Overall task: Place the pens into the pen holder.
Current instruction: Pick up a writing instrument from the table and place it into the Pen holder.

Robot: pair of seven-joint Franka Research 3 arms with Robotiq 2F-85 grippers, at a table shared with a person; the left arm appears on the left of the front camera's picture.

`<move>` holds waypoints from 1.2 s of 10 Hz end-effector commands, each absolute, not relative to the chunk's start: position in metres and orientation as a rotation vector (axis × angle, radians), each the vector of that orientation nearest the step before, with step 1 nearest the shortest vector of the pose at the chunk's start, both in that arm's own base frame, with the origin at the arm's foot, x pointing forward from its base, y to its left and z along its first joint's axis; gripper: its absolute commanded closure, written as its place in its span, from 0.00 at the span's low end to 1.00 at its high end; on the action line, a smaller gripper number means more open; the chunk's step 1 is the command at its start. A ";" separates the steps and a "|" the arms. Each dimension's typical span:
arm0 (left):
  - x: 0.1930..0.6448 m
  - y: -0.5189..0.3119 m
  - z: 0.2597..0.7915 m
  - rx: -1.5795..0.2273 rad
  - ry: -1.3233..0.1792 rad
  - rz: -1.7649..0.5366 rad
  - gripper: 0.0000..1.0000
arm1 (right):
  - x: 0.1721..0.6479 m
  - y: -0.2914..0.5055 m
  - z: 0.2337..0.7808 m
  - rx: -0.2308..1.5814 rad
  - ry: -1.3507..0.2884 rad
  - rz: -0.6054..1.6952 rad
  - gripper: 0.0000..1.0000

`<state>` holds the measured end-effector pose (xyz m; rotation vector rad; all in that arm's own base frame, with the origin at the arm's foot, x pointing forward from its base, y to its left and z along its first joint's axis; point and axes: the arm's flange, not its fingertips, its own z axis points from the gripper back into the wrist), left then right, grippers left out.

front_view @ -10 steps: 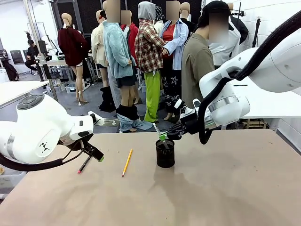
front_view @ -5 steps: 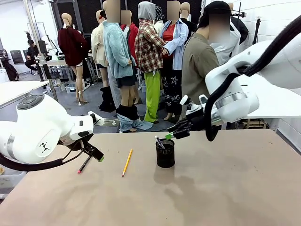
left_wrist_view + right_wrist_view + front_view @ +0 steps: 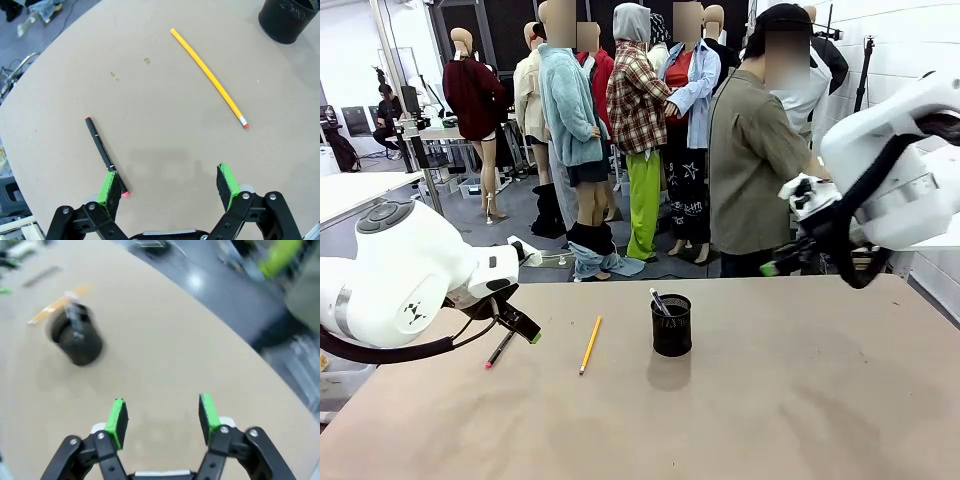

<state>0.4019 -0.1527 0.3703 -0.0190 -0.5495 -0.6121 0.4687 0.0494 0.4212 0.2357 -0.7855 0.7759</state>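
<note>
The black mesh pen holder [image 3: 671,327] stands at mid-table with a silver-grey pen [image 3: 658,300] leaning inside it. A yellow pencil [image 3: 590,344] lies to its left, and farther left a dark pen with a red end [image 3: 500,349]. My left gripper [image 3: 533,336] hovers open just above that dark pen. In the left wrist view the dark pen [image 3: 105,152] lies by the left fingertip of that gripper [image 3: 170,182], with the pencil [image 3: 207,77] and the holder [image 3: 290,17] beyond. My right gripper [image 3: 770,268] hangs open and empty, right of the holder [image 3: 75,340], fingers [image 3: 118,421] spread.
A person in an olive jacket [image 3: 750,150] stands at the table's far edge, close to my right arm. The brown tabletop [image 3: 770,400] stretches bare toward the front and right. The right wrist view is motion-blurred.
My right gripper opened over the holder, let the silver-grey pen drop in, then drew back to the right and upward. The left arm has not moved.
</note>
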 end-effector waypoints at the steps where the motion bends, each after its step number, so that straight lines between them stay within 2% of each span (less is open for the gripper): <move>1: 0.402 -0.151 0.371 -0.021 -0.551 -0.608 0.00 | 0.462 0.040 0.437 0.140 -0.528 0.625 0.28; 4: 0.402 -0.151 0.371 -0.021 -0.551 -0.608 0.00 | 0.461 0.015 0.441 -0.004 -0.293 0.455 0.28; 8: 0.402 -0.151 0.371 -0.021 -0.551 -0.608 0.00 | 0.469 -0.011 0.430 0.003 -0.133 0.331 0.28; 12: 0.402 -0.153 0.370 -0.019 -0.549 -0.612 0.00 | 0.455 -0.020 0.432 -0.036 -0.175 0.348 0.28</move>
